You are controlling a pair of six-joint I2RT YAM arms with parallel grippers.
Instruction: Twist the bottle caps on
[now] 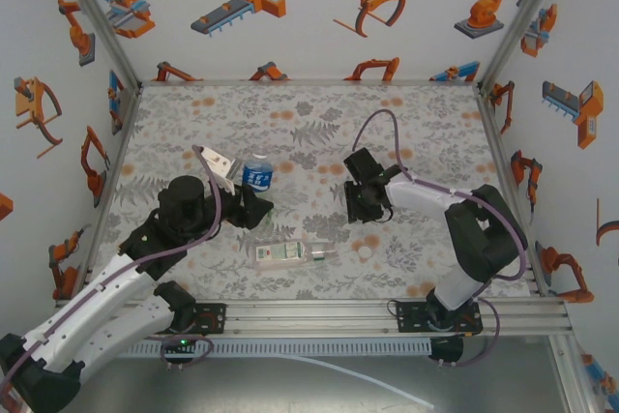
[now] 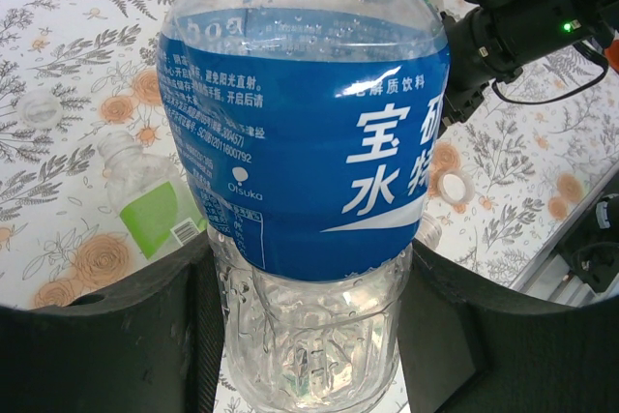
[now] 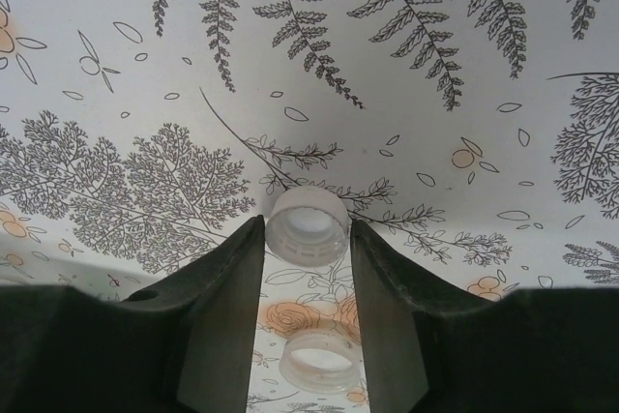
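Left pincer (image 2: 309, 331) pinches the blue-labelled bottle (image 2: 305, 142). To that bottle's right, the right pincer (image 3: 308, 239) pinches a white cap (image 3: 308, 226) above the tabletop (image 3: 455, 171). Next, probably: bring the cap to the bottle's mouth and twist.

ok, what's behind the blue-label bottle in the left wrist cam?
Left of it, a green-label bottle lying on the table; right of it, a white cap and the right arm. Whatever sits straight behind the blue-label bottle is covered.
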